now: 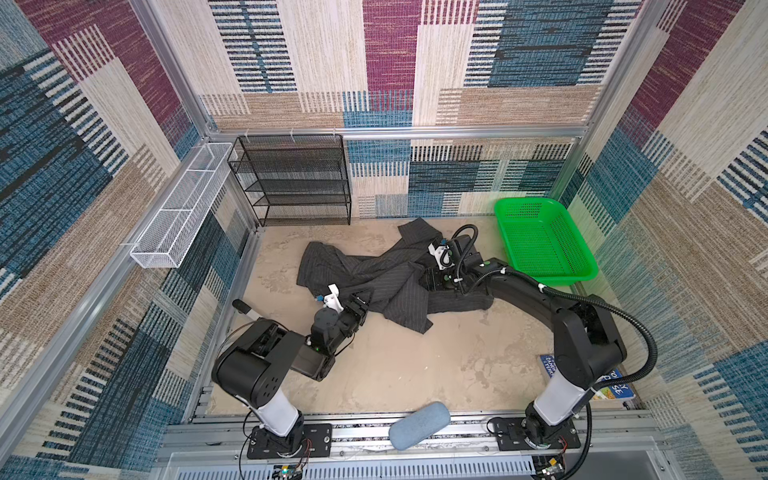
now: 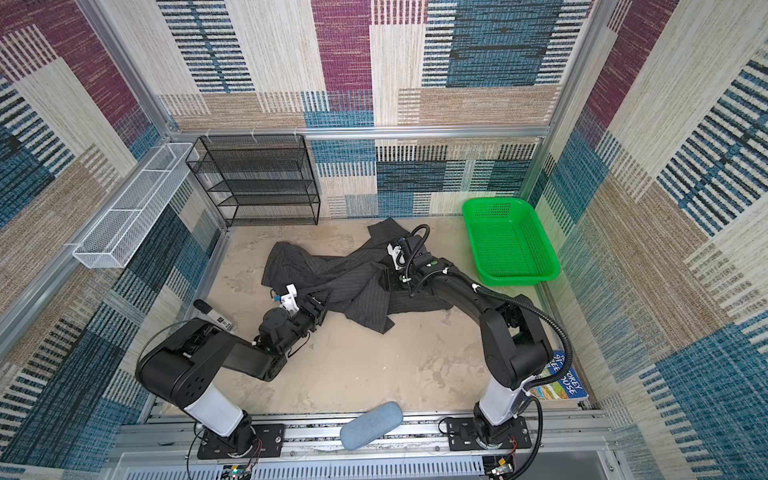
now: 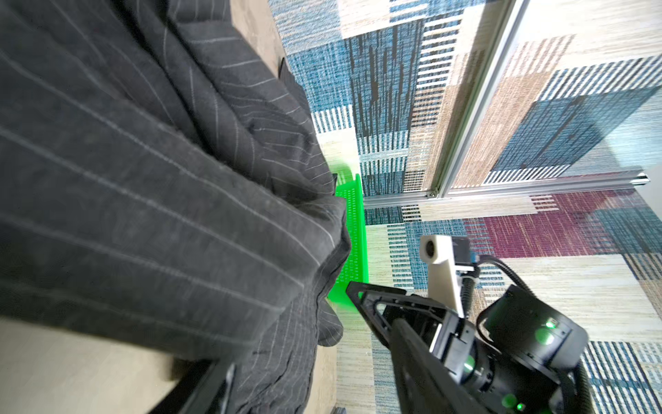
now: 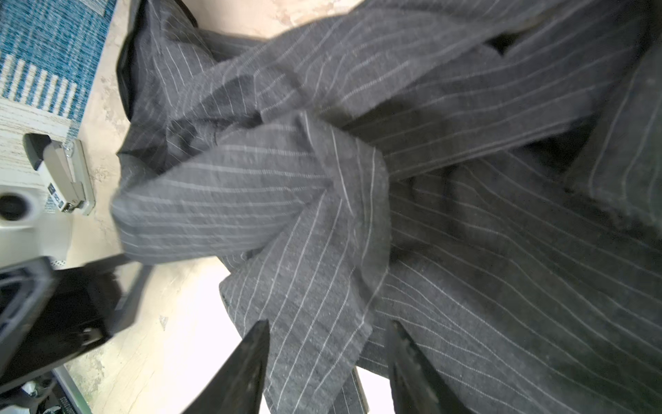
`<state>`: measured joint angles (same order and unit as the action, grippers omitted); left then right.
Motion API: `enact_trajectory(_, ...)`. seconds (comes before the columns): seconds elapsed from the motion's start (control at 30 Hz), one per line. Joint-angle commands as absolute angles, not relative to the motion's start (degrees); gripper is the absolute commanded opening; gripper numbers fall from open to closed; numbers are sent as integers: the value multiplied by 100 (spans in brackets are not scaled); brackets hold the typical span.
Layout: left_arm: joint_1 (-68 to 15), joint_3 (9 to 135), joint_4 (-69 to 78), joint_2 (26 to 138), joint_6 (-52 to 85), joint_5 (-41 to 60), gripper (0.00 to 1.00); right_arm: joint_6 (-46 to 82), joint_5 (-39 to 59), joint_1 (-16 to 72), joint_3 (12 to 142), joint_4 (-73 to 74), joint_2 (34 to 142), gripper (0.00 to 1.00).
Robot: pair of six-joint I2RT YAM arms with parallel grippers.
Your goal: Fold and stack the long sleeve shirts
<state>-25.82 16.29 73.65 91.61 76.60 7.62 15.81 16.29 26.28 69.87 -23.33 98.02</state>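
On the sandy table, toward its far side, the dark pinstriped shirt lies crumpled. The left gripper sits at the shirt's near left hem with cloth against it; I cannot tell whether it grips. The right gripper is over the shirt's right part. Its jaws are apart with a band of cloth between them, and I cannot tell whether they pinch it.

Reaches low toward mid-desk with both arms; holds right gripper jaws apart; left gripper unreadable.
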Motion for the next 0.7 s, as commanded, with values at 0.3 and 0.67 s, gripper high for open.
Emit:
enact_trajectory(0.3,-2508,2035,4380,7379,6282,224,55,1712,1701,2628,6938,-2100,9659,54)
enact_trajectory(0.67,-2504,1549,5541,8019,7104,492,64,1741,1687,2633,6855,-2109,9519,54)
